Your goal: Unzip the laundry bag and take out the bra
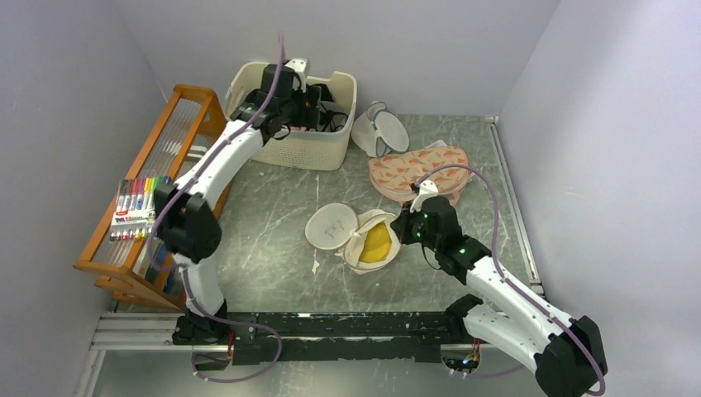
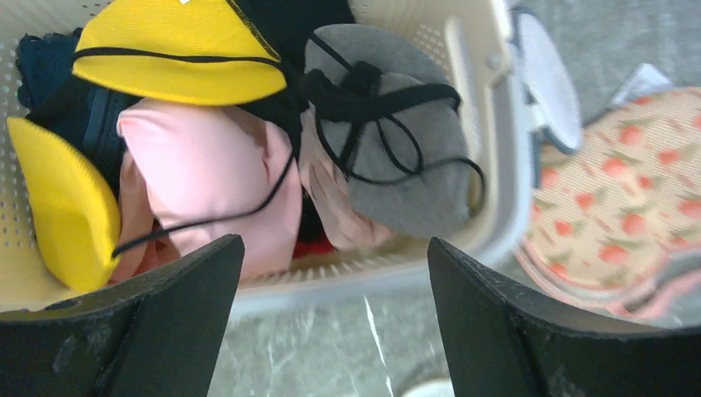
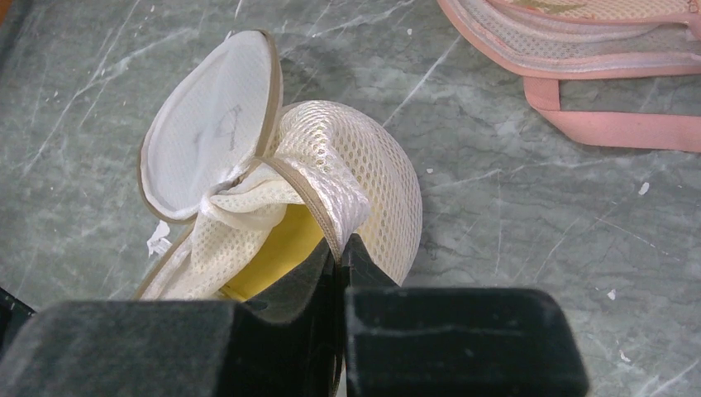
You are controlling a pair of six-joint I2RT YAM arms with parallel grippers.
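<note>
Looking down from the top external camera: finding the laundry bag (image 1: 364, 246) lying near the middle of the grey marbled surface (image 1: 273, 198), unzipped, with its round lid (image 1: 331, 225) folding back to the left and a yellow bra (image 1: 376, 242) showing inside. Seeing the right pincer (image 1: 399, 229) meeting the bag's right edge, and the left pincer (image 1: 324, 107) hanging over the cream laundry basket (image 1: 310, 153) at the far left. Noting a pink pouch (image 1: 417, 169) and a plain mesh bag (image 1: 379, 128) lying beyond the bag.

Turning to the left wrist camera: seeing the left pincer (image 2: 335, 327) standing wide open and holding nothing, above the laundry basket (image 2: 496, 124) heaped with a grey bra cup (image 2: 388, 157), a pink garment (image 2: 207, 174) and yellow cups (image 2: 182, 50).

Turning to the right wrist camera: seeing the right pincer (image 3: 340, 260) closing tight on the mesh rim of the laundry bag (image 3: 364, 157), with the lid (image 3: 211, 132) tilting up at the left and the yellow bra (image 3: 277, 258) sitting inside the opening, just left of the fingers. Catching the pink pouch (image 3: 579, 21) at the top right.
</note>
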